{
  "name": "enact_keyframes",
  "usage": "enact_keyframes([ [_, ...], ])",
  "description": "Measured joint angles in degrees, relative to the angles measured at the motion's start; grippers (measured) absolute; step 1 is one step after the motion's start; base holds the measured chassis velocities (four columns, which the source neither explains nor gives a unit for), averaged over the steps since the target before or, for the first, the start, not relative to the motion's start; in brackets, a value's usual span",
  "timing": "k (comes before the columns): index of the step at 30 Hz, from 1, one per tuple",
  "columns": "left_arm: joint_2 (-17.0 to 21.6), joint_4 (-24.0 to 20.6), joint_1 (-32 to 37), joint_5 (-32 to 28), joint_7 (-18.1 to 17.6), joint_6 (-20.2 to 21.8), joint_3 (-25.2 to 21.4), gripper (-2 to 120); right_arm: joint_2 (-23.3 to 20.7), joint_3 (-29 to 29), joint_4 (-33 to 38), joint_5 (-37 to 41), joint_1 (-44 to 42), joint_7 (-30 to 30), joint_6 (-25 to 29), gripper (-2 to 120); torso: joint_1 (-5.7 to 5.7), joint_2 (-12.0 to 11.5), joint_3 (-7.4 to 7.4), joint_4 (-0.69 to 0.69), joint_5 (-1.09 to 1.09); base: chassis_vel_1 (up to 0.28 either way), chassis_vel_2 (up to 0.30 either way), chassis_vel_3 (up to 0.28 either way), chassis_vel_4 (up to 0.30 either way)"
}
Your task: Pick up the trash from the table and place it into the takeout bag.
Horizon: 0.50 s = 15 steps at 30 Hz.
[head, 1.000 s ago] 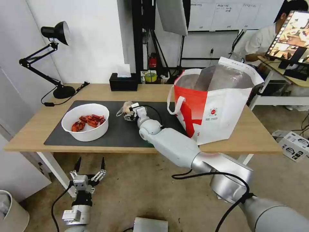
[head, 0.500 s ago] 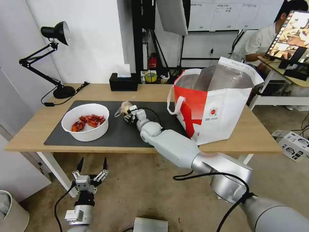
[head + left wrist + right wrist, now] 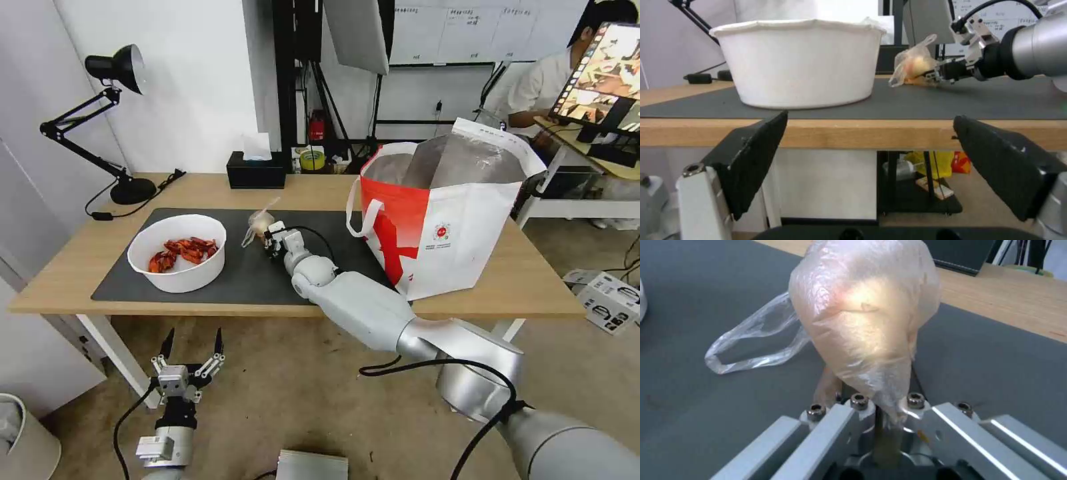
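Observation:
Over the dark mat, my right gripper is shut on the small knotted clear bag with its beige lump, holding it on the mat. Seen from the left wrist, that bag is pinched in the right gripper. The white bowl of red crayfish shells stands at the mat's left end. At the table's right end stands the takeout bag, white and red, mouth open, foil lining showing. Below the table's front edge, my left gripper hangs open and empty.
A black tissue box and a black desk lamp stand along the back of the light-wood table. The grey mat lies in front of them. A box lies on the floor at the right.
My right gripper has moved down slightly and closed on the knotted bag. The left arm has barely shifted.

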Motion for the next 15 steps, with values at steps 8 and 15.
enact_keyframes([
  [8,0.11,0.40,0.01,0.02,0.01,-0.40,-0.33,100,-3.09,-0.05,7.18,1.72,-0.90,3.95,-1.94,1,0.01,0.00,0.01,0.00,0.00,0.000,0.000,0.000,0.000],
  [15,0.35,0.35,-0.12,-0.02,0.01,-0.40,-0.61,100,-11.75,1.06,24.54,4.56,-2.82,11.41,-7.19,1,0.01,-0.01,0.01,-0.01,0.01,0.000,0.000,0.000,0.000],
])
